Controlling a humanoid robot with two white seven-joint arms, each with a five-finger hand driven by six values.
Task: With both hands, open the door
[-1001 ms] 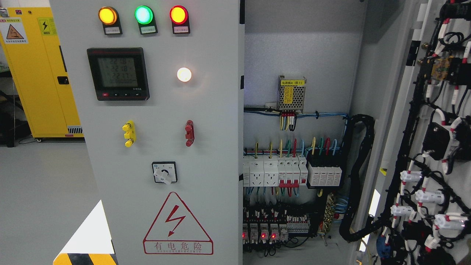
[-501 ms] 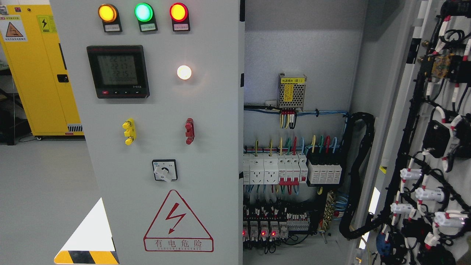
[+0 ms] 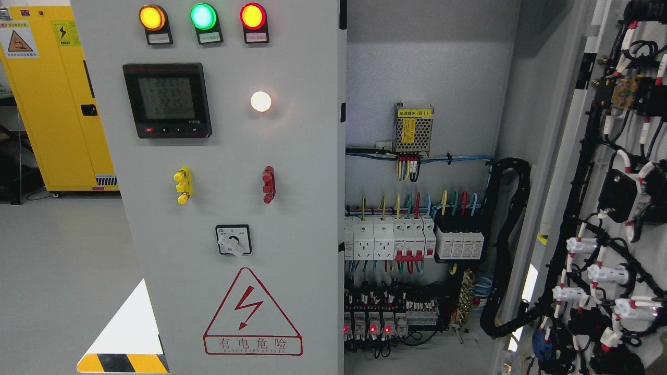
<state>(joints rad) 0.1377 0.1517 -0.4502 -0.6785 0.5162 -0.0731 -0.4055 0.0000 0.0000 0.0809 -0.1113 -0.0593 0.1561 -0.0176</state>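
Note:
A grey electrical cabinet fills the head view. Its left door (image 3: 302,219) is closed and carries three lit lamps, a black meter (image 3: 167,100), a white lamp, a yellow handle (image 3: 183,185), a red handle (image 3: 268,184), a rotary switch (image 3: 233,240) and a red warning triangle. The right door (image 3: 615,187) stands swung wide open at the picture's right, its inner face covered in black wiring and white connectors. Between them the cabinet interior (image 3: 427,67) shows breakers (image 3: 411,239) and coloured wires. Neither hand nor arm shows anywhere.
A yellow safety cabinet (image 3: 57,99) stands at the far left on a grey floor. A black-and-yellow striped floor marking (image 3: 122,363) lies at the lower left. A thick black cable bundle (image 3: 508,245) loops from the interior toward the open door.
The whole scene has slid slightly upward in view, so the camera tilted a little. The meter digits changed. The doors stand as before.

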